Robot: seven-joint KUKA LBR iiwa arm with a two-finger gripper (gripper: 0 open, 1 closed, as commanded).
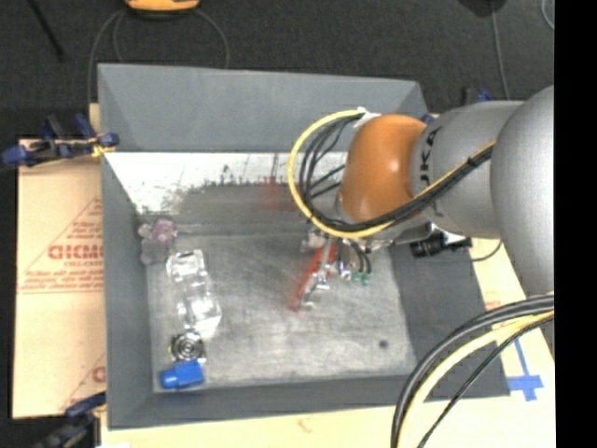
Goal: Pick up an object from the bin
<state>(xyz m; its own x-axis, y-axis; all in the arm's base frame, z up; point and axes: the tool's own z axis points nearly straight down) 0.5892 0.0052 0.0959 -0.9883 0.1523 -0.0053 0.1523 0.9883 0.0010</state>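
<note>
Pincer (325, 278) low at bin (252, 343) ctr, right by thin red stick-like obj (303, 293); open/closed can't tell. Clear plastic pcs (194, 297) + blue cap (181, 377) well apart, left.

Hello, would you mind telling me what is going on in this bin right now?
The arm reaches in from the right; its gripper is low in the middle of the bin, at a thin red thing. Whether it holds it is unclear. A clear plastic piece, a blue piece and a pinkish piece lie by the left wall.
</note>
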